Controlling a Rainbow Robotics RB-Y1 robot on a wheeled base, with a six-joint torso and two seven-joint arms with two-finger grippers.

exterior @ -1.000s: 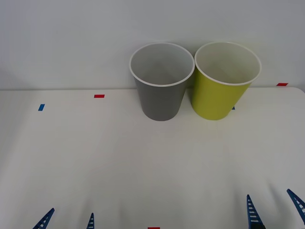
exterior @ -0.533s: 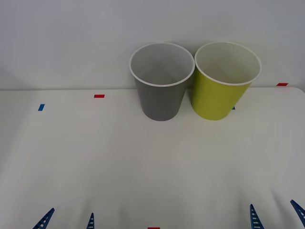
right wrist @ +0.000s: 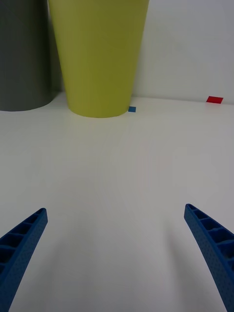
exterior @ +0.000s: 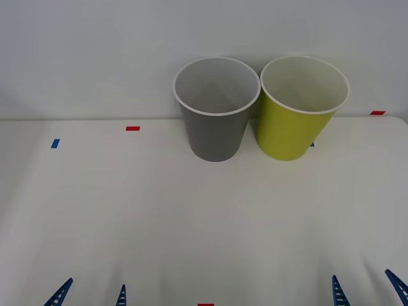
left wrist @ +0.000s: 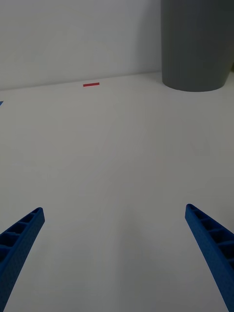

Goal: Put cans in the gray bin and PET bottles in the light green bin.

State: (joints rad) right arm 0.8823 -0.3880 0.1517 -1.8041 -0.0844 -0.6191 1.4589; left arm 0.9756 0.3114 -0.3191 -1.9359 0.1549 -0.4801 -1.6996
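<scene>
Well short of the gray bin (exterior: 216, 108), both my jaws wide, empty; no can in sight, so hold off reaching.

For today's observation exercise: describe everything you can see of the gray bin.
The gray bin is a tall, tapered cup shape with a matte gray wall, a white rim and a pale inside. It stands upright at the far side of the white table, mouth open. The light green bin stands close on its right.
</scene>
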